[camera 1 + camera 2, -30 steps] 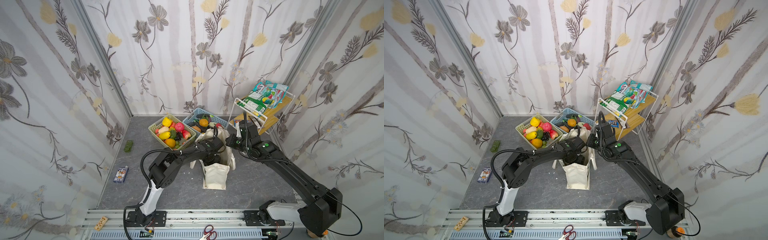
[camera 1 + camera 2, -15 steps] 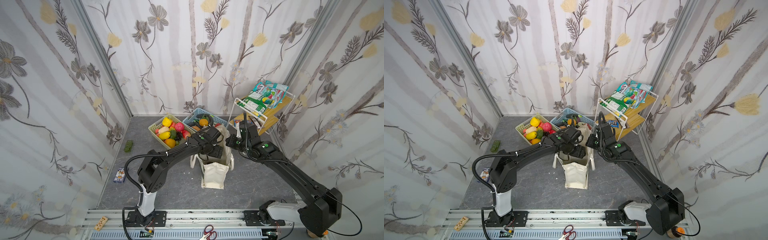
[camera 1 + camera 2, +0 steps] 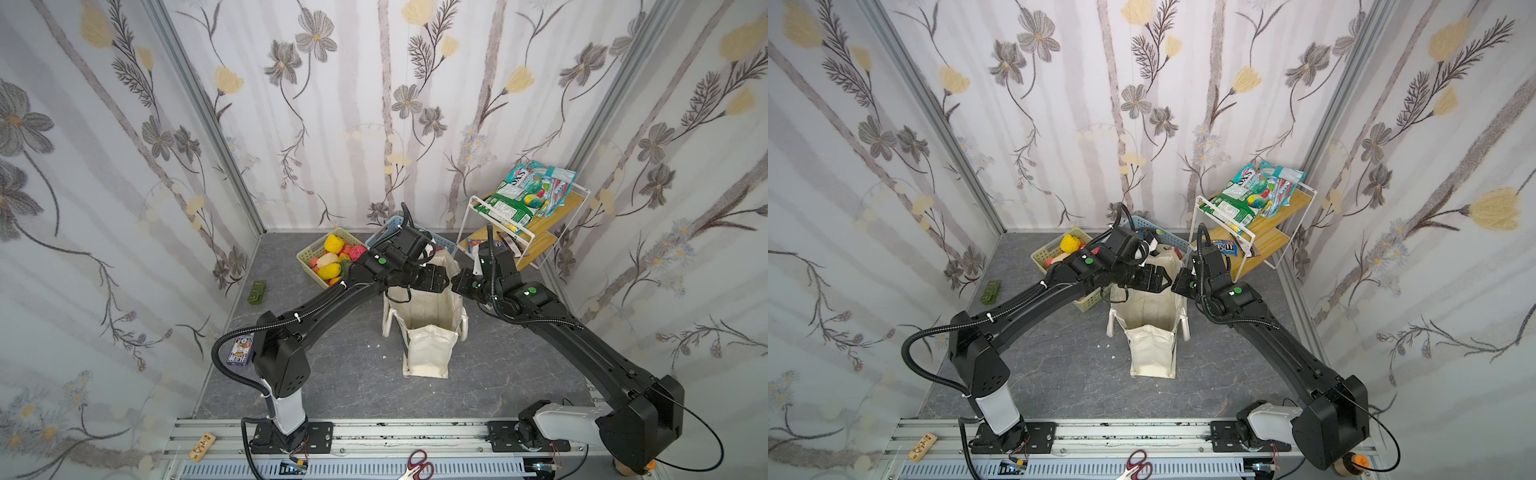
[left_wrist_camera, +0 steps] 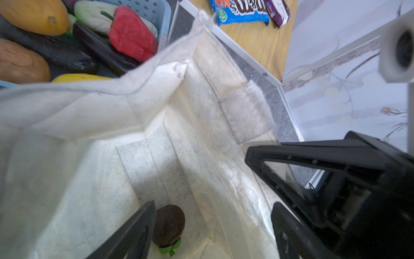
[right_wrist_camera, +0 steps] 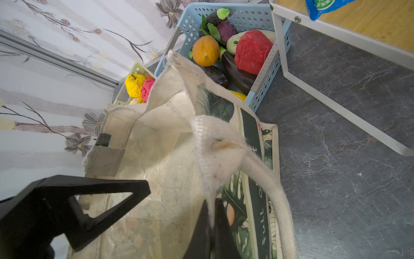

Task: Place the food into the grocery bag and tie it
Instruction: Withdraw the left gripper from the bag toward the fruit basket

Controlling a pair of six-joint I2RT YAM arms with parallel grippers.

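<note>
Your left gripper hangs over the grocery bag mouth, jaws apart and empty. One brown food piece already sits on the bag's bottom. Your right gripper is pinched on the bag's rim at 3 o'clock, holding it open. Looks like the loading step to me, so next you'd reach for the green basket at 11 o'clock. Grey marbled counter, floral walls all round.

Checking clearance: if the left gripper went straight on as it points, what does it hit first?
Likely the inner right side wall of the grocery bag, near the right gripper; the open left gripper points down into the bag's mouth. Depth is unclear.
</note>
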